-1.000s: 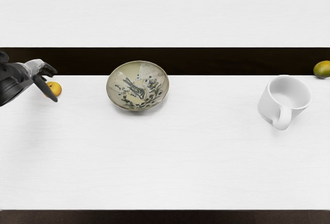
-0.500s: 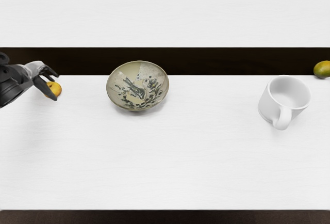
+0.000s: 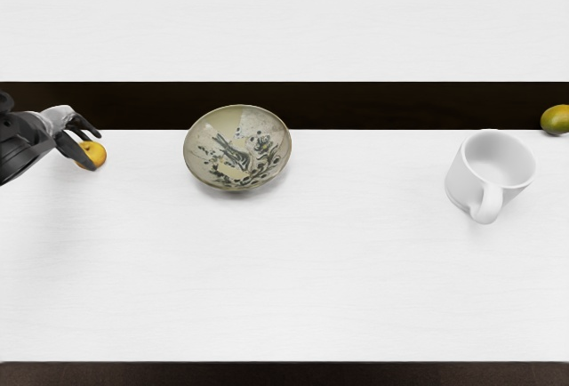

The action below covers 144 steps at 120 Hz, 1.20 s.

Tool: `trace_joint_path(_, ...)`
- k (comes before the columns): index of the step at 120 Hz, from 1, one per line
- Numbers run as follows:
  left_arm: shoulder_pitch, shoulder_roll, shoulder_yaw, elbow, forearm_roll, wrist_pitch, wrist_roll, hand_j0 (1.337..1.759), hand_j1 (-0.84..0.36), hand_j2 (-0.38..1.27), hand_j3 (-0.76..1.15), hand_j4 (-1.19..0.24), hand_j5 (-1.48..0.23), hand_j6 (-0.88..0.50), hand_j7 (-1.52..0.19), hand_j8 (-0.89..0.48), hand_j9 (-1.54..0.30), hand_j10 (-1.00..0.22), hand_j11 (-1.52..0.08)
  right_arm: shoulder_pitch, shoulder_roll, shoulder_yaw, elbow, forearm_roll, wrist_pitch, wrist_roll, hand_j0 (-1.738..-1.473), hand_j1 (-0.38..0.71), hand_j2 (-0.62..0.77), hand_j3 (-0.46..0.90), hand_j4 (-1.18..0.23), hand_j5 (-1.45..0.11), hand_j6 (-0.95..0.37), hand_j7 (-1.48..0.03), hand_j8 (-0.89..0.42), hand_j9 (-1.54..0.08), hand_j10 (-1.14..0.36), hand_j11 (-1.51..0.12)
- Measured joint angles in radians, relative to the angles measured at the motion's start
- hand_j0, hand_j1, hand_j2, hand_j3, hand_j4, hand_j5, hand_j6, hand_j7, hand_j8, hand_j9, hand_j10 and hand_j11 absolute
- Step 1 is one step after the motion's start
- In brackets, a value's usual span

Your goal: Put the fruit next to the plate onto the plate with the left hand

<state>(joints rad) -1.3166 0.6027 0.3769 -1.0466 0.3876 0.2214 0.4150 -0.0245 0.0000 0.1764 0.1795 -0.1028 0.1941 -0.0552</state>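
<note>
A small orange fruit [image 3: 96, 154] sits on the white table, left of the patterned plate [image 3: 197, 130], with a gap between the two. My left hand [image 3: 87, 144] comes in from the left edge. Its dark fingers [image 3: 86, 124] curl over the far side of the fruit and the thumb presses its near left side, hiding part of it. The fruit still rests on the table. The plate is shallow, beige, with a dark painted motif and nothing lying in it. The right arm is out of view.
A white mug [image 3: 489, 172] stands at the right, handle toward me. A yellow-green fruit [image 3: 556, 119] lies at the far right edge. A dark gap [image 3: 356, 106] runs behind the plate, between the table and a white surface [image 3: 284, 30] beyond.
The left hand's thumb and fingers have drawn in tighter around the orange fruit. The fruit, plate and mug have not moved.
</note>
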Motion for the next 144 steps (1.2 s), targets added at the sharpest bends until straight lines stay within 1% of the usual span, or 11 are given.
trace_joint_path(4, 0.004, 0.001, 0.000, 0.000, 0.002, 0.000, 0.000, 1.657, -0.27, 0.18, 0.00, -0.55, -0.70, -0.51, -0.71, -0.49, -0.71, -0.54, -0.72, 0.000, 0.000, 0.000, 0.000, 0.000, 0.000, 0.000, -1.658, -0.35, 0.00, 0.00, 0.00, 0.00, 0.00, 0.00, 0.00, 0.00, 0.00, 0.00)
trace_joint_path(24, 0.007, 0.000, 0.000, 0.001, 0.006, 0.001, 0.000, 1.656, -0.26, 0.22, 0.00, -0.57, -0.71, -0.51, -0.73, -0.54, -0.74, -0.56, -0.74, 0.000, 0.000, 0.000, 0.000, 0.000, 0.000, 0.000, -1.658, -0.35, 0.00, 0.00, 0.00, 0.00, 0.00, 0.00, 0.00, 0.00, 0.00, 0.00)
trace_joint_path(49, 0.006, -0.001, 0.000, 0.001, 0.006, 0.000, 0.001, 1.656, -0.25, 0.28, 0.00, -0.60, -0.75, -0.53, -0.76, -0.54, -0.77, -0.58, -0.77, 0.000, 0.000, 0.000, 0.000, 0.000, 0.000, 0.000, -1.658, -0.35, 0.00, 0.00, 0.00, 0.00, 0.00, 0.00, 0.00, 0.00, 0.00, 0.00)
trace_joint_path(65, -0.001, 0.000, 0.000, 0.000, 0.004, -0.001, 0.000, 1.657, -0.28, 0.33, 0.00, -0.61, -0.79, -0.50, -0.79, -0.54, -0.79, -0.60, -0.80, 0.000, 0.000, 0.000, 0.000, 0.000, 0.000, 0.000, -1.658, -0.35, 0.00, 0.00, 0.00, 0.00, 0.00, 0.00, 0.00, 0.00, 0.00, 0.00)
trace_joint_path(105, -0.062, -0.008, -0.001, -0.014, 0.003, -0.008, -0.004, 1.658, -0.31, 0.36, 0.00, -0.61, -0.82, -0.47, -0.81, -0.50, -0.81, -0.62, -0.81, 0.000, 0.000, 0.000, 0.000, 0.000, 0.000, 0.000, -1.658, -0.35, 0.00, 0.00, 0.00, 0.00, 0.00, 0.00, 0.00, 0.00, 0.00, 0.00)
trace_joint_path(144, -0.094, -0.023, -0.020, -0.038, 0.002, -0.010, -0.005, 1.658, -0.32, 0.37, 0.00, -0.62, -0.83, -0.47, -0.82, -0.50, -0.81, -0.62, -0.81, 0.000, 0.000, 0.000, 0.000, 0.000, 0.000, 0.000, -1.658, -0.35, 0.00, 0.00, 0.00, 0.00, 0.00, 0.00, 0.00, 0.00, 0.00, 0.00)
